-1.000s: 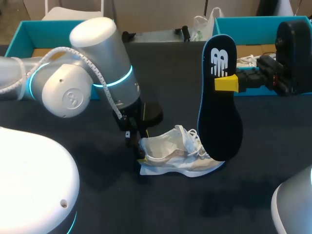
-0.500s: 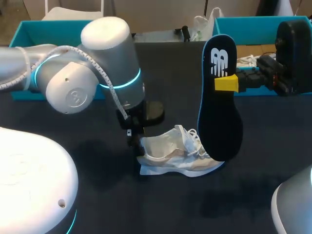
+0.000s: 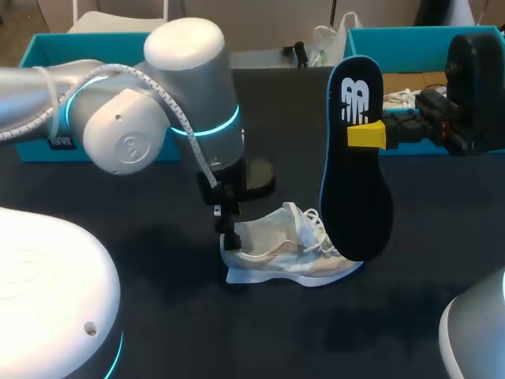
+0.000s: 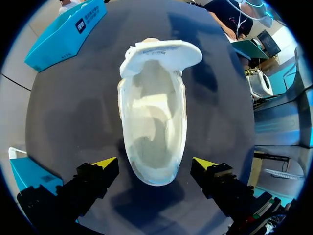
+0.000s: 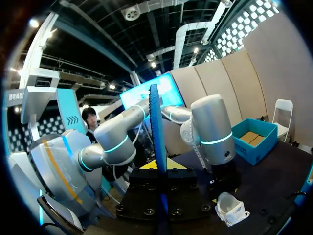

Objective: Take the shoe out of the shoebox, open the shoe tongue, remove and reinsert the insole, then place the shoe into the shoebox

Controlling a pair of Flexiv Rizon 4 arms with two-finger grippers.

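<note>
Clamping one insole (image 3: 355, 197), right gripper (image 3: 361, 134) hangs near one shoe (image 3: 276, 246).

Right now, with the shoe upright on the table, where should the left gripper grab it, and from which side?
Grip the heel of the shoe, coming straight down from above. It stands sole-down with its opening facing up, and the left gripper hangs open with a finger on either side of the narrow heel. That probably leaves the mouth free for the insole.
</note>
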